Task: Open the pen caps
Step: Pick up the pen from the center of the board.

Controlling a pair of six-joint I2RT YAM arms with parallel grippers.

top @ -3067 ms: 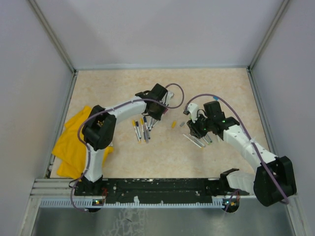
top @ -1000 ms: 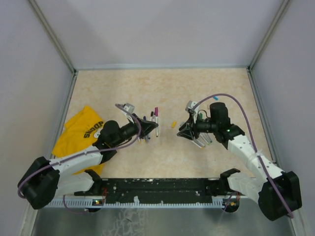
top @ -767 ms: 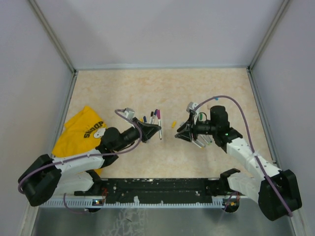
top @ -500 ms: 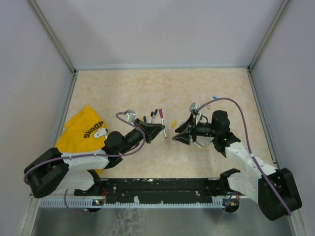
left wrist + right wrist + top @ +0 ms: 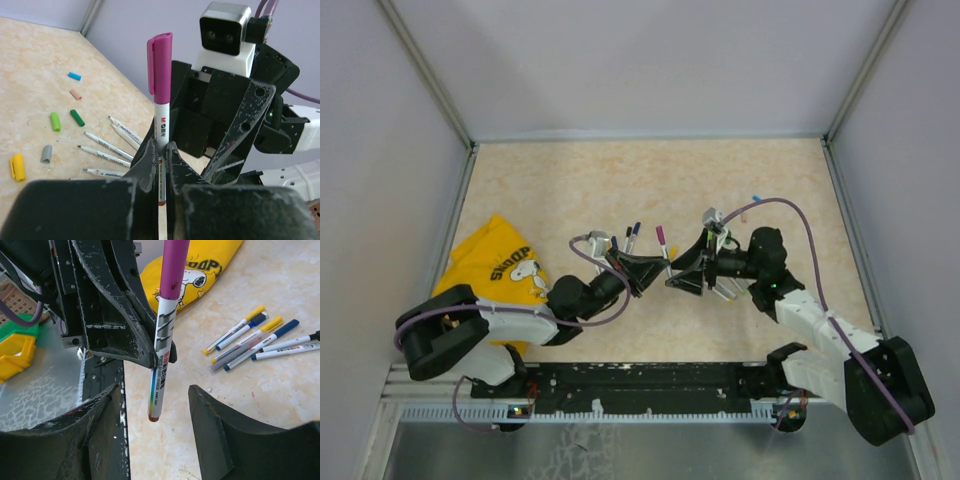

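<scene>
One purple-capped pen (image 5: 161, 122) stands pinched in left claw (image 5: 160, 152) (right claw (image 5: 155, 392) agape).

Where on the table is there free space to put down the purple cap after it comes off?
Bare: the far table along the back wall, and the near patch before the black rail. Crowded: the middle, with capped pens left of the held purple pen, and loose caps and open pens on the right arm's side.

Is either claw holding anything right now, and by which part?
The left claw clamps the pen by its white barrel, below the purple cap. The right claw is open and holds nothing.
</scene>
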